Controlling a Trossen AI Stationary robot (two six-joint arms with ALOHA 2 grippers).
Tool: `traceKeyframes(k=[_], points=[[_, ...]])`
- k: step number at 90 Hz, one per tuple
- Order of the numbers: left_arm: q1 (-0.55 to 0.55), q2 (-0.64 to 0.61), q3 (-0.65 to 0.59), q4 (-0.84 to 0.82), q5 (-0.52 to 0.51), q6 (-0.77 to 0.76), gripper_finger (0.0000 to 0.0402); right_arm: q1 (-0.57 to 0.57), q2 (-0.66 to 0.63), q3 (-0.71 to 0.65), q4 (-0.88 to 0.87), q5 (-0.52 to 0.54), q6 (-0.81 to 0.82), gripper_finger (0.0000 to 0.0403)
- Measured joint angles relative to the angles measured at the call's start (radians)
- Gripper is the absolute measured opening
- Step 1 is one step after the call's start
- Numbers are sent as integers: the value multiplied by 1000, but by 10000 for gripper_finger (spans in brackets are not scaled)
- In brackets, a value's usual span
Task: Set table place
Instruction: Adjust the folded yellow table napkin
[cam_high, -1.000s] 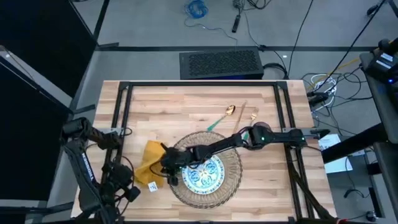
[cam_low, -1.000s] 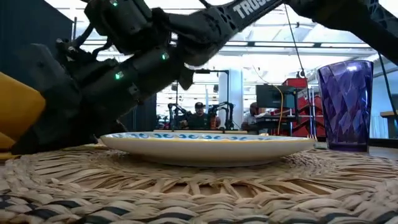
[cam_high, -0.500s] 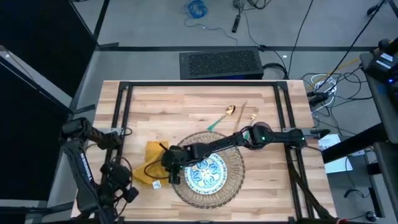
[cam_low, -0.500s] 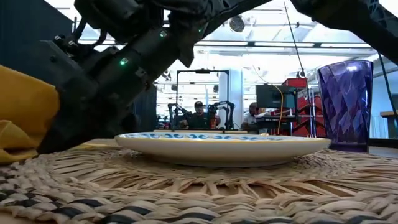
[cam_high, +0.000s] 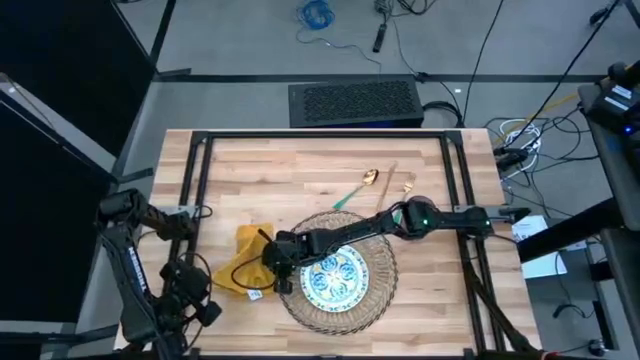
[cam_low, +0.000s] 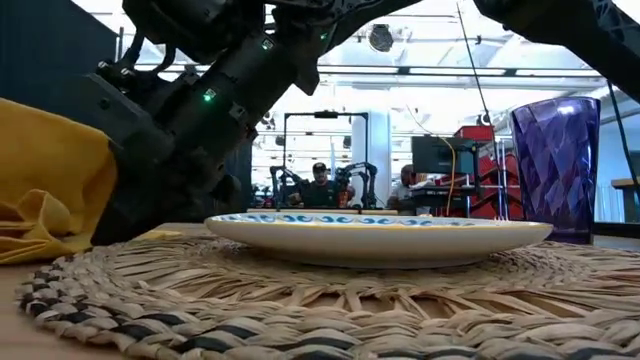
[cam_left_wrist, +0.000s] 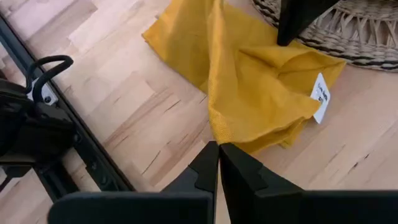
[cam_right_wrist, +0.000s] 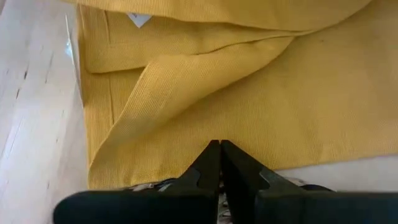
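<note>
A round woven straw mat (cam_high: 345, 300) lies on the table (cam_high: 300, 170) with the blue-green patterned plate (cam_high: 335, 278) on it. The mustard-yellow napkin (cam_high: 238, 262) lies crumpled on the wood just left of the mat, with its white tag (cam_left_wrist: 321, 98) showing. My right gripper (cam_high: 277, 272) reaches across the mat and is shut at the mat's left rim. My left gripper (cam_left_wrist: 218, 148) is shut on the napkin's near-left corner, holding it up. The purple cup (cam_low: 555, 165) stands right of the plate. Gold cutlery (cam_high: 368, 180) lies behind the mat. My right gripper has its shut fingertips (cam_right_wrist: 219, 149) down at the mat's left rim (cam_right_wrist: 149, 185), slanting down from the table's right and pointing toward the napkin. Nothing shows between the tips. The fingers hide the spot under them. The mat lies flat with the plate on it.
Black frame bars (cam_high: 195, 190) run along the table's left, right and far sides. Bare wood (cam_high: 270, 170) lies behind the napkin and left of the cutlery. People sit at desks in the room beyond the table (cam_low: 320, 185).
My right gripper has drawn back toward the table's right edge. The mat has slid that way with it, flat, carrying the plate. The napkin's near part and tag have shifted a little to the right as well.
</note>
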Motion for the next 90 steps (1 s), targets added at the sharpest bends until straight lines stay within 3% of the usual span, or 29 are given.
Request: traceKeyframes(k=[23, 37, 48, 54, 64, 69, 77, 90], points=[[-1, 0, 0, 35, -1, 53, 10, 0, -4, -1, 4, -1, 0, 0], [-1, 0, 0, 70, -13, 123, 49, 0, -4, -1, 5, -3, 0, 0], [2, -1, 0, 63, -17, 85, 87, -2, -4, -1, 8, -6, 0, 0], [2, -6, 2, 95, -100, 61, 101, -3, -4, -1, 8, -6, 0, 0], [2, -9, 20, 190, -428, 85, 110, -6, -4, -1, 10, -8, 0, 0], [13, -9, 20, 251, -538, 116, 111, -7, -4, -1, 13, -7, 0, 0], [60, -6, 3, 392, -540, 226, 111, -9, -4, -1, 19, -6, 0, 0], [155, -3, -62, 657, -455, 497, 112, -14, -4, -2, 26, -6, 0, 0]])
